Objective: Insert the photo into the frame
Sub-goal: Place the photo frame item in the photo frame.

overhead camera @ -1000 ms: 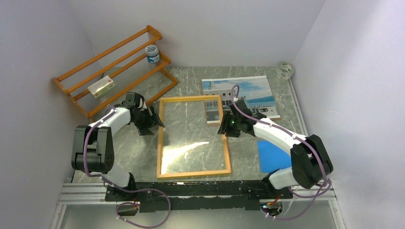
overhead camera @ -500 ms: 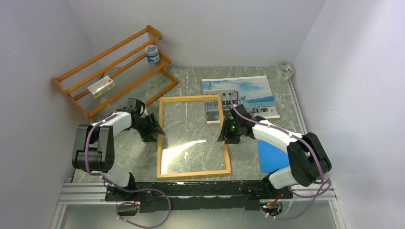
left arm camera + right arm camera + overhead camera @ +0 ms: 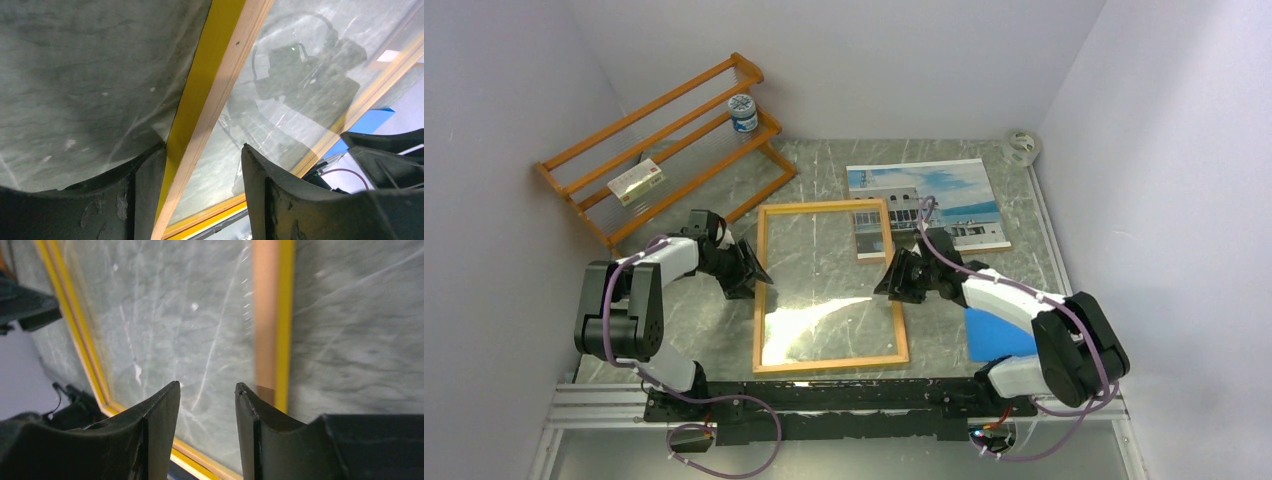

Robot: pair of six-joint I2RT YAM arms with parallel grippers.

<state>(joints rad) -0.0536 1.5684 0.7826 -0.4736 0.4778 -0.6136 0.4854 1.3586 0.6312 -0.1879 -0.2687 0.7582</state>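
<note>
Top view was evenly lit from overhead and sharp throughout, with soft shadows under the arms and a white glare streak on the pane of the frame (image 3: 758,335). Left wrist view was dimmer, with the left gripper (image 3: 202,150) dark and soft-edged up close and a murky reflection across the glass. Right wrist view was smeared by blur along the frame rail, with the right gripper (image 3: 207,385) near-black and underexposed.
</note>
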